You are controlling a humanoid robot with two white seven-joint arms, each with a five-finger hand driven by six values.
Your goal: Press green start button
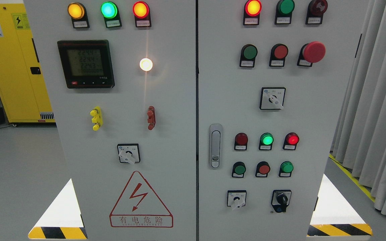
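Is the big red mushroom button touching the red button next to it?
Apart. The head view shows grey panel between the big red mushroom button and the red button.

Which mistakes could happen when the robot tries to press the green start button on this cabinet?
1. Several green buttons look alike: one in the upper row, two in the lower row. Labels are too small to read, so a wrong press is possible.
2. Each has a red button close beside it; a slightly off press may hit it.
3. The big red mushroom button sticks out in the upper row and could be bumped.
No robot hand is in view yet.
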